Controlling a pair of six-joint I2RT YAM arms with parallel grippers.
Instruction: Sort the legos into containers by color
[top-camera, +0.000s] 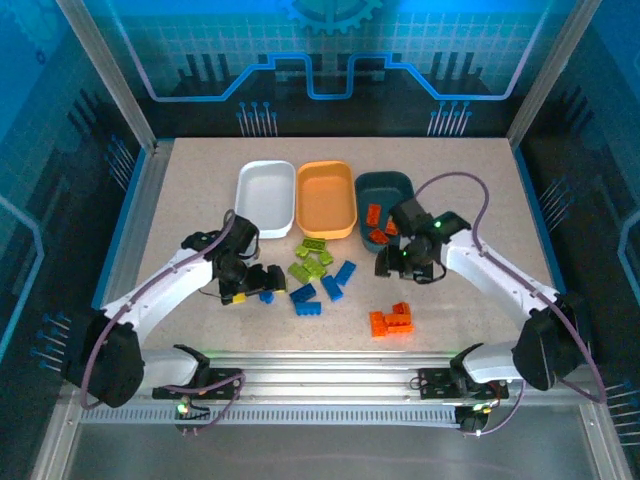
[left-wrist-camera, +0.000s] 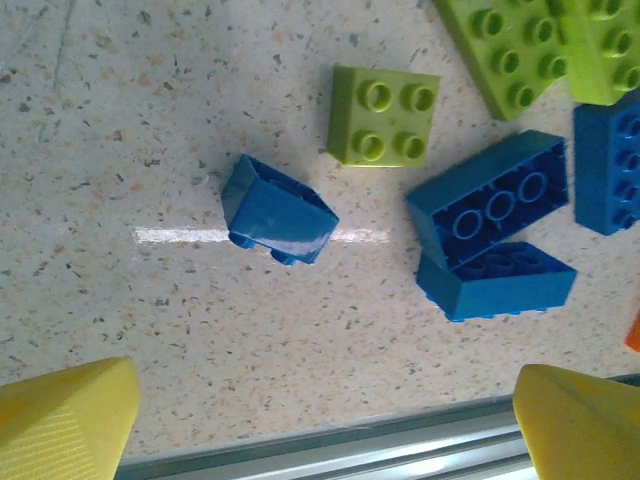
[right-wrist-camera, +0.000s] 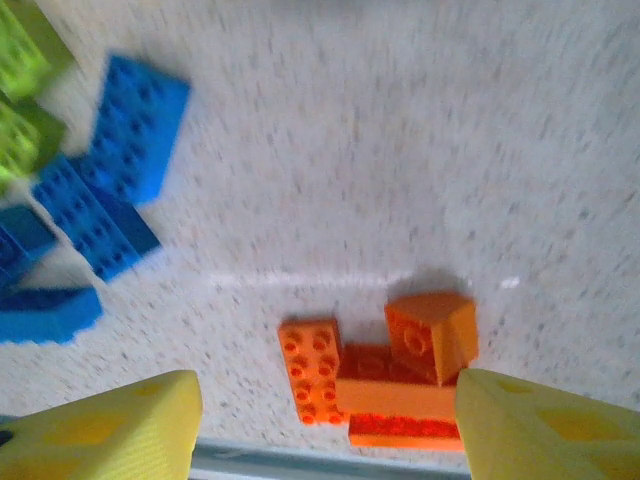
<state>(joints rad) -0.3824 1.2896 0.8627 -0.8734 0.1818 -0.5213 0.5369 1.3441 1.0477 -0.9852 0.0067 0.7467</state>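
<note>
Three containers stand in a row at the back: a white tray (top-camera: 265, 195), a light orange tray (top-camera: 326, 198) and a dark teal tray (top-camera: 392, 186) with orange bricks (top-camera: 376, 224) in it. Lime green legos (top-camera: 310, 262) and blue legos (top-camera: 322, 290) lie mid-table, and an orange cluster (top-camera: 392, 321) lies nearer the front. My left gripper (top-camera: 250, 287) (left-wrist-camera: 320, 430) hangs open beside a small blue brick (left-wrist-camera: 278, 210), with nothing between its fingers. My right gripper (top-camera: 395, 264) (right-wrist-camera: 325, 430) is open over the table, between the teal tray and the orange bricks (right-wrist-camera: 400, 385).
A metal rail (top-camera: 330, 375) runs along the table's near edge, close below both grippers' fingertips in the wrist views. A green two-by-two brick (left-wrist-camera: 383, 115) and two blue bricks (left-wrist-camera: 490, 200) lie just beyond the small blue one. The right wrist view is blurred.
</note>
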